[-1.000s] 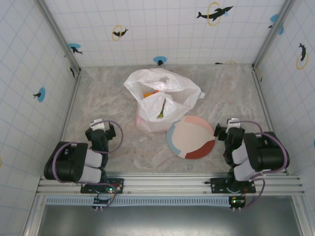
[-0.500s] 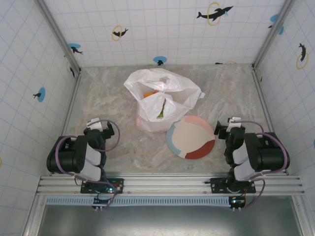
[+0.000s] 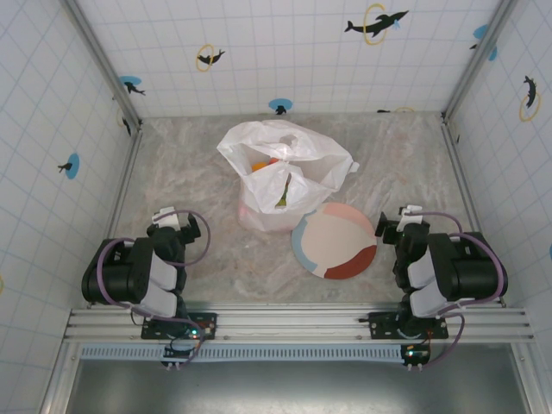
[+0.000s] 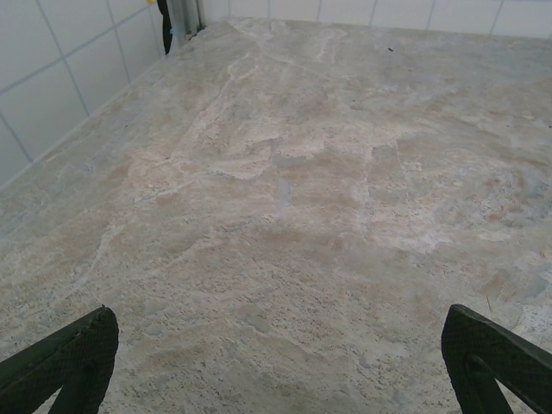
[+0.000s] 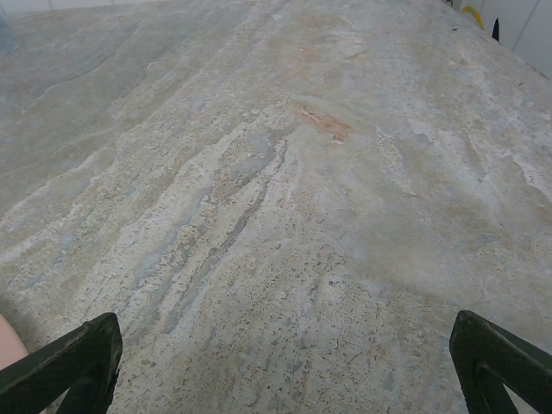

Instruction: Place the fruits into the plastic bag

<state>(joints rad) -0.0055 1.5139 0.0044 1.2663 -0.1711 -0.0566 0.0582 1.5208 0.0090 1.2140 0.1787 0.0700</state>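
The top view holds 1 plastic bag point(image 3: 304, 177) in the upper middle of the frame and 1 plate point(image 3: 332, 240) just below and right of it. There are 2 arms: the left arm point(image 3: 129, 278) at lower left and the right arm point(image 3: 455, 272) at lower right. The fruits point(image 3: 260, 163) show as 1 orange patch in the bag's mouth; their number cannot be told. Each wrist view shows 2 dark fingertips point(image 4: 73, 358) point(image 5: 73, 362) in its lower corners.

Left arm point(image 3: 129, 280): folded back over its base, wrist pointing forward. Left gripper point(image 3: 175, 222): low, empty, jaws spread wide, dark fingertips point(image 4: 69, 358) at the two bottom corners of the wrist view. Right arm point(image 3: 453, 272): folded likewise. Right gripper point(image 3: 403, 226): low, empty, jaws spread wide, fingertips point(image 5: 73, 362) just as far apart.
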